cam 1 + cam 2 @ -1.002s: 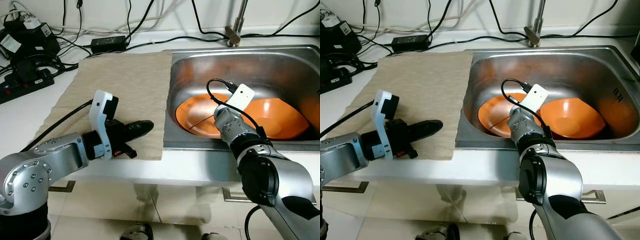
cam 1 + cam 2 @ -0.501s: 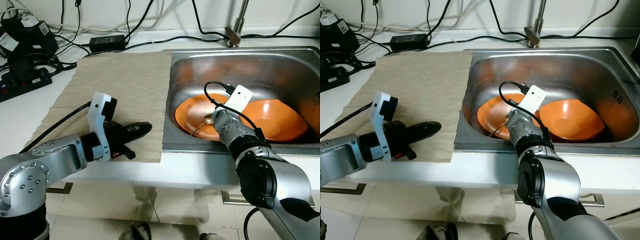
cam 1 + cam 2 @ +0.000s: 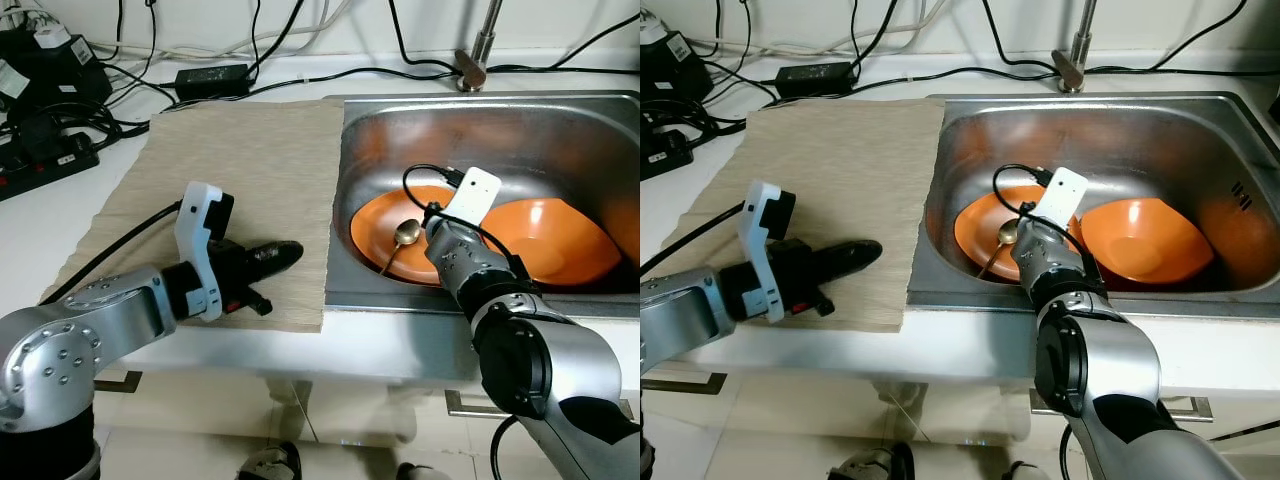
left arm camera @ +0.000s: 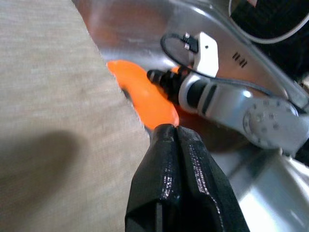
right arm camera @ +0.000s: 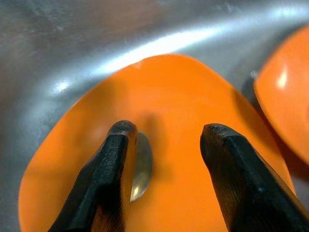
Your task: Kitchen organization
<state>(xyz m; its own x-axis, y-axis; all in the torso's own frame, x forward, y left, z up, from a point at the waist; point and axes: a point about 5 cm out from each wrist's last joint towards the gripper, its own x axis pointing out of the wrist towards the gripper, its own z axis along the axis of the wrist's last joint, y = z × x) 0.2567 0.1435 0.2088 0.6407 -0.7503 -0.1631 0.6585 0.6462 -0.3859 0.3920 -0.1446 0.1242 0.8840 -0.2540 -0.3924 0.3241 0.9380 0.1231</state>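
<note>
Two orange dishes lie in the steel sink: a plate on the left and a bowl to its right. A metal spoon rests on the plate, its handle pointing toward the sink's near wall. My right gripper hangs open just over the plate, and the spoon's bowl peeks out beside one finger. My left gripper is shut with nothing in it and hovers over the beige mat near the sink's left rim.
Black cables, a power strip and an adapter crowd the counter's back left. The faucet base stands behind the sink. The counter's front edge runs just below both arms.
The spoon has come into plain sight on the orange plate as my right wrist shifted slightly. My left arm has stayed above the mat.
</note>
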